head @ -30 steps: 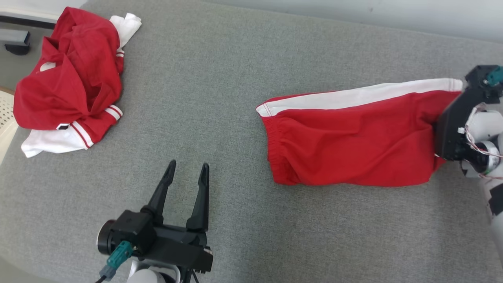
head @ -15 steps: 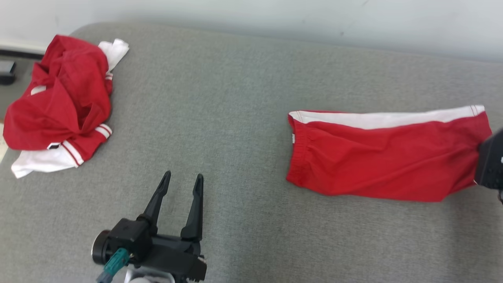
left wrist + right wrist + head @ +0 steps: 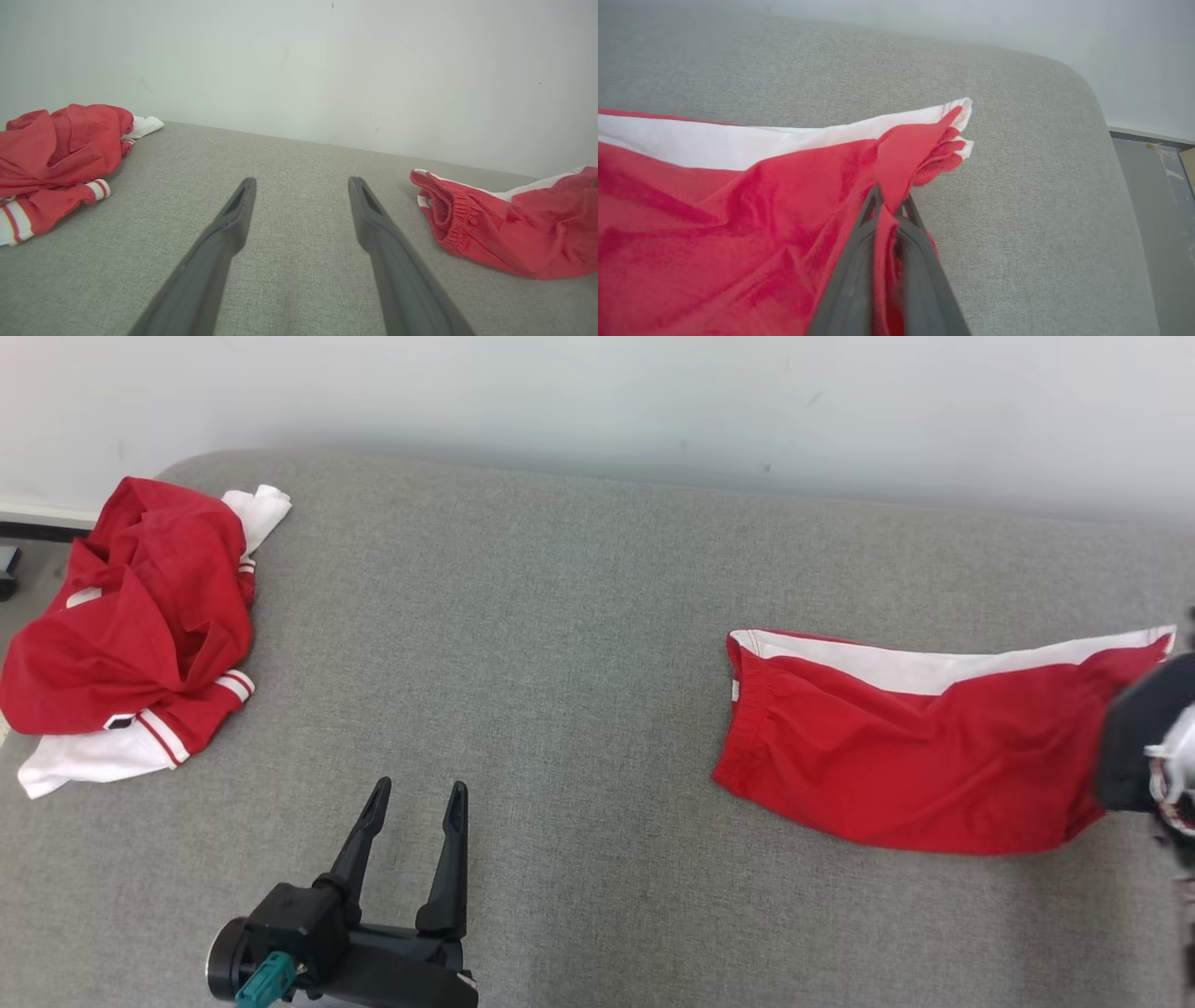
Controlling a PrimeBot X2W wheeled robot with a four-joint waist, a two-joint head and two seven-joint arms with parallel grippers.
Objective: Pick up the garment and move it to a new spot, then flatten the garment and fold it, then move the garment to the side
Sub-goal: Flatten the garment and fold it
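Note:
The garment (image 3: 915, 765) is a pair of red shorts with a white side stripe, on the grey cushion at the right (image 3: 514, 228), its right end lifted by my right gripper. My right gripper (image 3: 888, 205) is shut on the hem end of the garment (image 3: 738, 219), red cloth pinched between its fingers. In the head view its dark body (image 3: 1139, 747) sits at the right edge, over the hem. My left gripper (image 3: 415, 795) stands open near the front left, nothing between its fingers (image 3: 233, 219), well apart from the shorts.
A crumpled red and white shirt (image 3: 131, 625) lies at the far left of the grey cushion (image 3: 523, 644). A pale wall (image 3: 597, 401) runs behind. The cushion's rounded right end (image 3: 1087, 140) drops to a grey floor (image 3: 1157, 186).
The head camera has tilted, so the whole picture has shifted down and more of the wall now shows. The shorts have slid rightward with my right gripper. The left gripper stays open in place.

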